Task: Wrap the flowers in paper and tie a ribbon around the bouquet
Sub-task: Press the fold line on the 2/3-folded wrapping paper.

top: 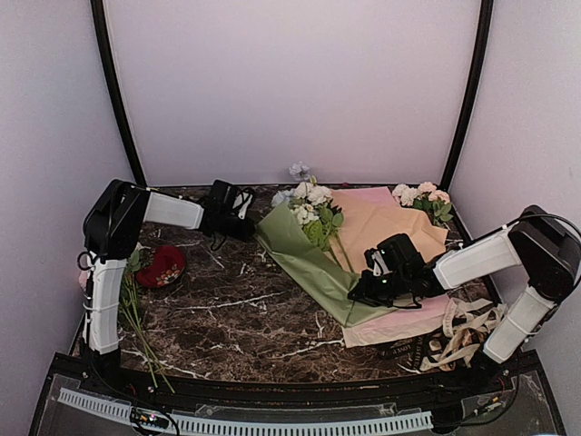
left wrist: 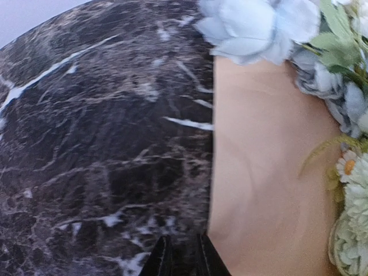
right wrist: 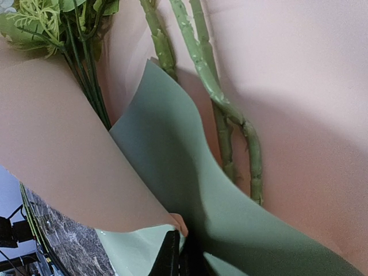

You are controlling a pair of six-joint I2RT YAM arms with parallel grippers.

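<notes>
Red bowl (top: pixel 163 265) at table left, contents indistinct. Sage-green paper (top: pixel 309 263) lies diagonally at centre over a tan sheet (top: pixel 399 227), folded partly around the flowers (top: pixel 309 211), whose blossoms are at its far end. Right claw (top: pixel 368 292) is clenched on the paper's near, narrow end; left claw (top: pixel 247 222) sits near the paper's far-left corner, partly open and empty. Right wrist view alone shows knobbly green stems (right wrist: pixel 221 98) on the tan sheet beside the paper's curled edge; left wrist view shows blossoms, tan sheet and marble tabletop (left wrist: pixel 103 144).
</notes>
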